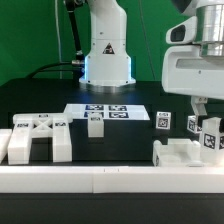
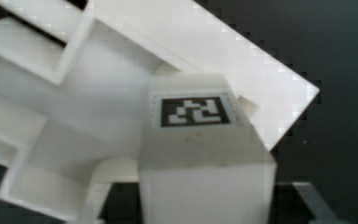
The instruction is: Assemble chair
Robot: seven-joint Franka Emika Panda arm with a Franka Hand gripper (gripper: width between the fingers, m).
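Over at the exterior view's right, the claw (image 1: 200, 106) hangs low above the far-right chair parts, its jaws drawn close together. In the wrist view a long white leg (image 2: 202, 160) bearing one square tag runs straight out from between them, so I judge the claw is clamped on that leg, though its fingers hardly show there. Beyond the leg lie broad white slabs (image 2: 87, 90) crossing at angles. Whether the leg touches them or hangs just above, I cannot tell.

As I judge it, the task is not far along. Nothing chair-shaped stands on the black desk (image 1: 120, 150), and most of the parts lie apart from one another, so nearly all the joining is left to do.

Counted in the exterior view:
- two arms (image 1: 105, 45), one claw
- one marker board (image 1: 105, 110), flat at the far middle
- one big blocky piece (image 1: 35, 142) at near left
- one small tagged block (image 1: 95, 125) just near of the marker board
- one tagged cube (image 1: 163, 122) to its right
- two tagged pieces (image 1: 213, 138) beneath the claw
- one low stepped piece (image 1: 183, 155) at near right
- one long white rail (image 1: 100, 182) along the near edge

That makes six chair parts at least — some may already be joined.
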